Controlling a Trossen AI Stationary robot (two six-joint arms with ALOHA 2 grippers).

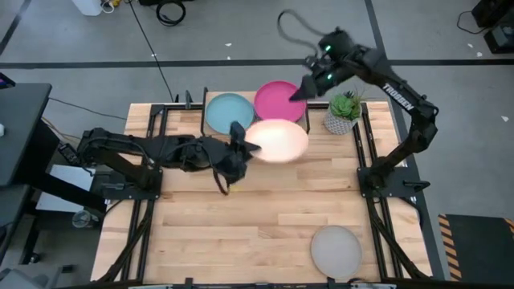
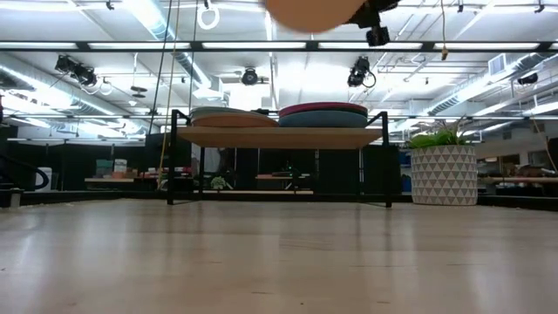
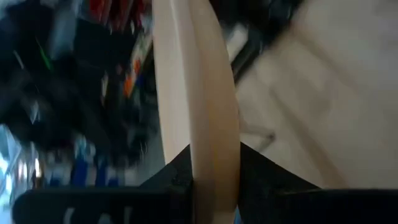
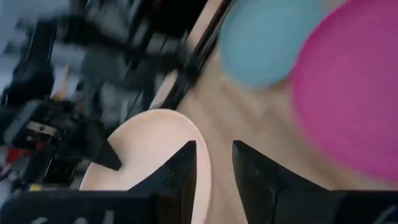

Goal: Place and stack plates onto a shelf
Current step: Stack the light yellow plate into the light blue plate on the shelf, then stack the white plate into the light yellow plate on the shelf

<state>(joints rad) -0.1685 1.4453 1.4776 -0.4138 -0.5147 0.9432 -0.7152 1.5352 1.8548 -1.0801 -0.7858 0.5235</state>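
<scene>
My left gripper [image 1: 243,148] is shut on a cream plate [image 1: 279,140], held in the air in front of the shelf [image 2: 279,137]; the plate shows at the top of the low view [image 2: 312,9]. The shelf carries two stacks, one with a light blue plate [image 1: 228,112] on top and one with a magenta plate [image 1: 279,100] on top. My right gripper [image 1: 303,90] is open and empty above the magenta plate's right rim. A grey plate [image 1: 337,249] lies flat on the table near the front right. My left gripper pinches the cream plate's rim [image 3: 200,155] on the plate's left side, one finger on each face. The fingers [image 3: 255,171] come about level from the table's left. The plate is lifted clear, higher than the shelf's stacks, and roughly level.
A potted green plant [image 1: 345,112] in a white patterned pot stands right of the shelf, close under the right arm. Black frame rails run along the table's left and right sides. Bare wood lies between the shelf and the grey plate.
</scene>
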